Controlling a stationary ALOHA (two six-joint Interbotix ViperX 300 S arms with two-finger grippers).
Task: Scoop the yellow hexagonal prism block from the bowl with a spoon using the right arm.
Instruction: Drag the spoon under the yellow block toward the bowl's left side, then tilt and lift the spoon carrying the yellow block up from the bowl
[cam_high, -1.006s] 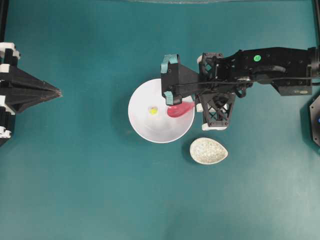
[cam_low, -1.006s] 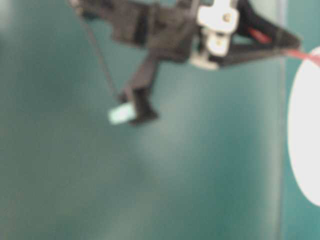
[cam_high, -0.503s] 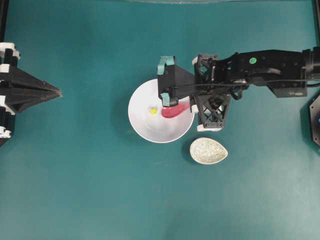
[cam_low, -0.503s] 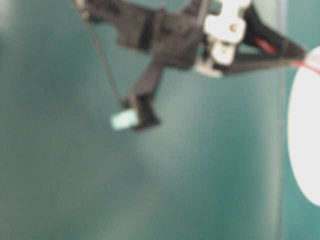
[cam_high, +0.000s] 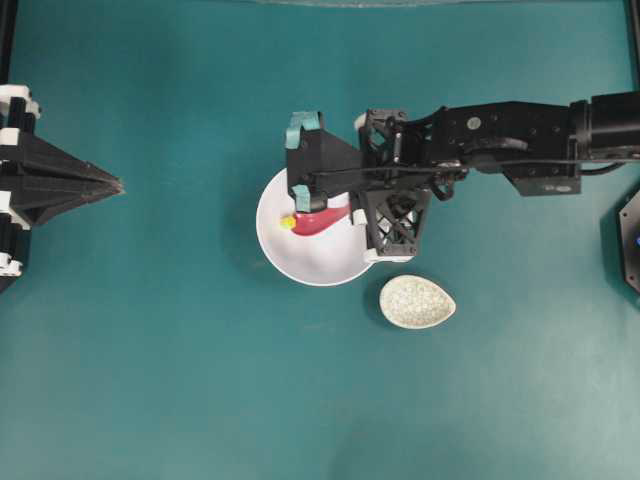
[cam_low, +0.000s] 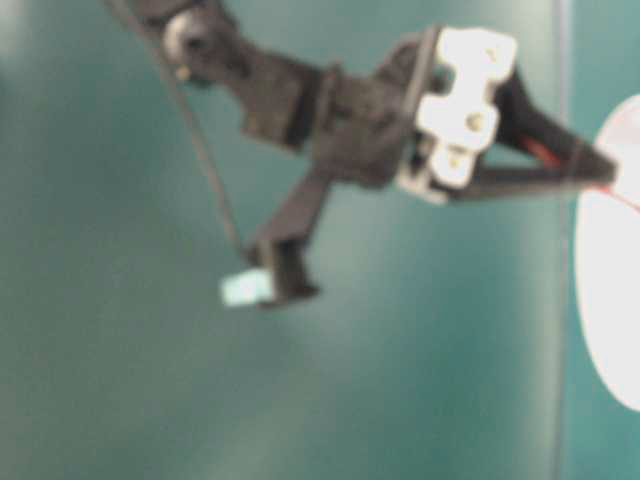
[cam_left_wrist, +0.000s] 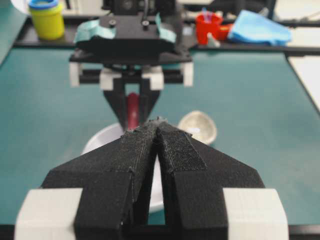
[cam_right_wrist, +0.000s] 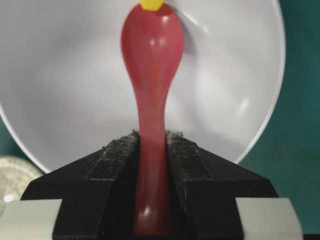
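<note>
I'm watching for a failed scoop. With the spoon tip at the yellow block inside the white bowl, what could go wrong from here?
The yellow block sits at the tip of the spoon, not in its scoop, so it may get pushed across the glossy bowl. The right gripper grips the handle partway along, so the spoon might pivot.

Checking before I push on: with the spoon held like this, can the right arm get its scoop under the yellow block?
Probably yes: the spoon tip already meets the yellow block inside the bowl, nothing between them.
</note>
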